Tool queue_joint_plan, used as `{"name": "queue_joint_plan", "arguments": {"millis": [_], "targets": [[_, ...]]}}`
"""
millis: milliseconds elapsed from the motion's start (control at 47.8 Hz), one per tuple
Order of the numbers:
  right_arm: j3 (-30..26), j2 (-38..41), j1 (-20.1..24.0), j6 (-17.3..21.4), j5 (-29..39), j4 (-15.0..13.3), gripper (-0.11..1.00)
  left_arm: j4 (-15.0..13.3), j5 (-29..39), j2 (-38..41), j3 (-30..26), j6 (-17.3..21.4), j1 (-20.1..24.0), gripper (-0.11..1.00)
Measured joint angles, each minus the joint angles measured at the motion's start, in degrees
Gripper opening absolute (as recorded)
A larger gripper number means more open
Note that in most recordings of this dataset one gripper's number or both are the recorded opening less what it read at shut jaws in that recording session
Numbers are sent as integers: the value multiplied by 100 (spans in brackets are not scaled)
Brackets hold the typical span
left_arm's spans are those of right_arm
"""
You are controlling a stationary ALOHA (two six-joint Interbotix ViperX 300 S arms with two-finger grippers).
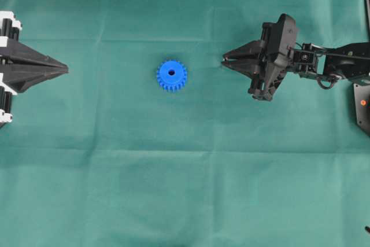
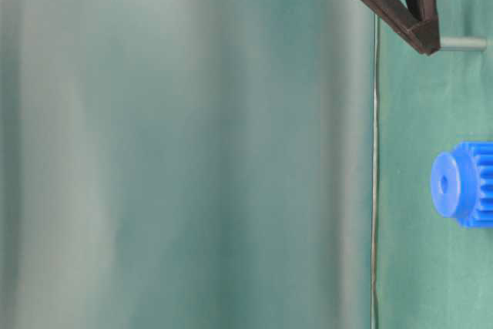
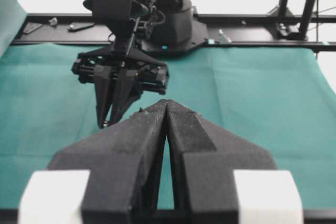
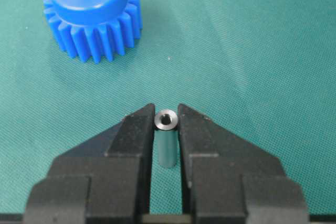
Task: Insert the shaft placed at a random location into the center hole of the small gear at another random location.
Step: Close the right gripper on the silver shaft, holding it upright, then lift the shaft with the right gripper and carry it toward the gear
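Black fingertips of the right gripper (image 4: 166,124) fill the bottom of the right wrist view, clamped on the shaft (image 4: 167,142), which stands upright between them with its pale round end just above the tips. Right arm reaches in from the right edge of the overhead view, wrist rolled, gripper (image 1: 225,60) pointing toward the middle, tips just above the green cloth (image 1: 185,189). Small gear (image 1: 171,75) lies flat on the cloth near the centre, hub and center hole (image 1: 171,73) facing up, well apart from the shaft and between the two grippers. Left gripper (image 1: 65,70) sits at the left edge, pointing right, fingers pressed together on nothing, also seen closed in the left wrist view (image 3: 167,103). No readable labels or writing anywhere.
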Motion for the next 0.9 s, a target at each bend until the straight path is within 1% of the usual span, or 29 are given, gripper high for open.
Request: {"name": "queue_joint_plan", "arguments": {"millis": [105, 168, 377, 524, 901], "targets": [[-18, -79, 0, 0, 141, 0, 13, 0, 26, 0, 0, 9, 0, 0], [-35, -255, 0, 0, 325, -9, 13, 0, 44, 0, 0, -9, 0, 0], [-176, -1072, 9, 0, 1230, -9, 13, 0, 62, 0, 0, -18, 0, 0], [-264, -1485, 18, 0, 1705, -62, 13, 0, 62, 0, 0, -18, 0, 0], [-272, -1573, 35, 0, 1811, -70, 13, 0, 105, 9, 0, -35, 0, 0]]}}
